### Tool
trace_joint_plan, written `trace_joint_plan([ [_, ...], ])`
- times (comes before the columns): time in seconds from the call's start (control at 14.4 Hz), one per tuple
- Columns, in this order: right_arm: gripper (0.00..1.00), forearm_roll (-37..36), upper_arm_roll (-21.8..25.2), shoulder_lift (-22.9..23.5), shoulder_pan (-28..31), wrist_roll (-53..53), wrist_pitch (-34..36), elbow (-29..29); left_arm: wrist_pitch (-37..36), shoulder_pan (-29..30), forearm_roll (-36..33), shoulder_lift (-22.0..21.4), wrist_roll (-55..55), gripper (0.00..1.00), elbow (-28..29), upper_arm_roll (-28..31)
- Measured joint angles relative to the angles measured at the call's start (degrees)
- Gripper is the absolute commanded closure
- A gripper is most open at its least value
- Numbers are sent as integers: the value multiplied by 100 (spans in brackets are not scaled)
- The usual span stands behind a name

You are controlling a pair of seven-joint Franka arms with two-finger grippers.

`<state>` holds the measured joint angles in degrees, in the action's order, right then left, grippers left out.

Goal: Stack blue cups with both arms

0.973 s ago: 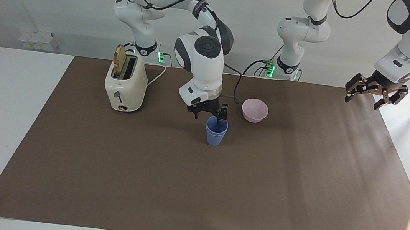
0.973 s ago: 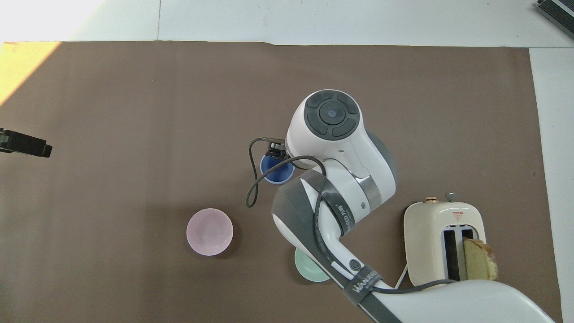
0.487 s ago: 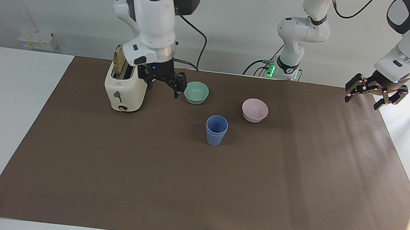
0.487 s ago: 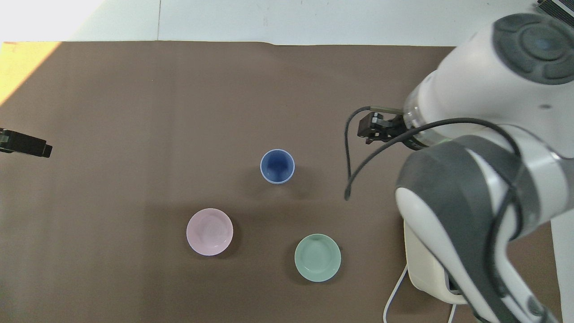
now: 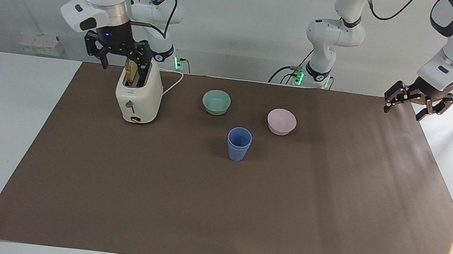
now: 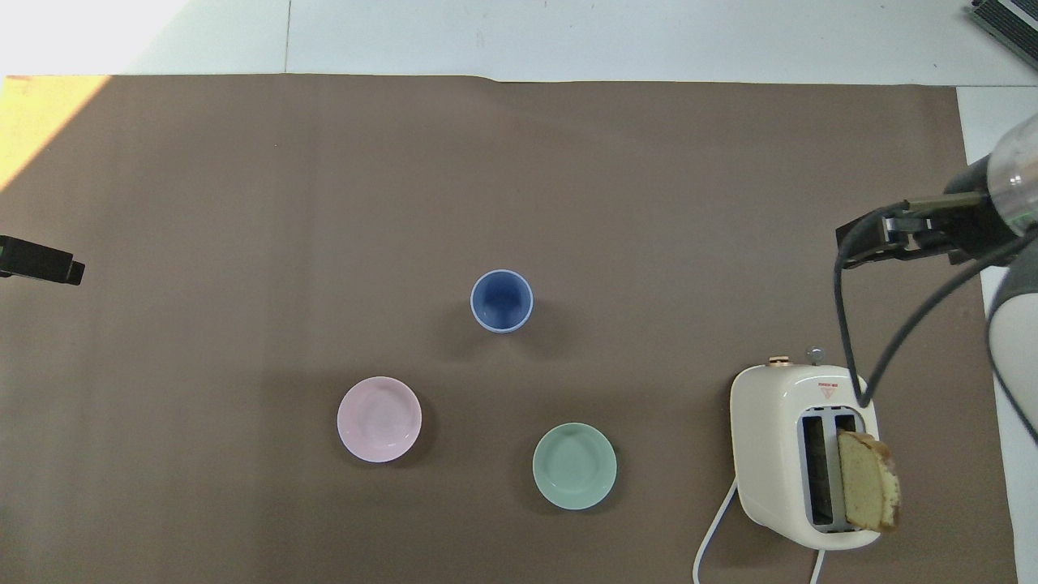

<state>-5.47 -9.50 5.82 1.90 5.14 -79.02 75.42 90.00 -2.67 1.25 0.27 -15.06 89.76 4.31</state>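
Note:
Two blue cups (image 5: 239,144) stand nested, one inside the other, upright near the middle of the brown mat (image 5: 217,211); from above the blue cups (image 6: 502,301) look like a single rim. Nothing touches them. My right gripper (image 5: 125,64) hangs open and empty high over the mat at the toaster's end, well away from the cups. In the overhead view the right gripper (image 6: 874,243) shows by the mat's edge at the right arm's end. My left gripper (image 5: 403,111) waits open and empty over the mat's edge at the left arm's end. Only the tip of the left gripper (image 6: 40,266) shows from above.
A cream toaster (image 5: 138,96) (image 6: 799,454) with a bread slice (image 5: 131,71) in one slot stands at the right arm's end. A teal bowl (image 5: 216,102) (image 6: 574,465) and a pink bowl (image 5: 281,122) (image 6: 379,419) sit nearer to the robots than the cups.
My right gripper, which was at the cups' rim a second ago, has lifted off and swung toward the toaster's end of the mat. The nested cups stayed put. The left gripper barely shifted.

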Motion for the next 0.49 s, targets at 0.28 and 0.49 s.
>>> trace_joint_plan([
  [0.28, 0, 370, 16, -348, 447, -424, -668, 794, 0, 0, 0, -3, 0, 0, 0, 0],
  [0.49, 0, 406, -50, -472, 418, -424, -870, 1062, 0, 0, 0, -3, 0, 0, 0, -1],
])
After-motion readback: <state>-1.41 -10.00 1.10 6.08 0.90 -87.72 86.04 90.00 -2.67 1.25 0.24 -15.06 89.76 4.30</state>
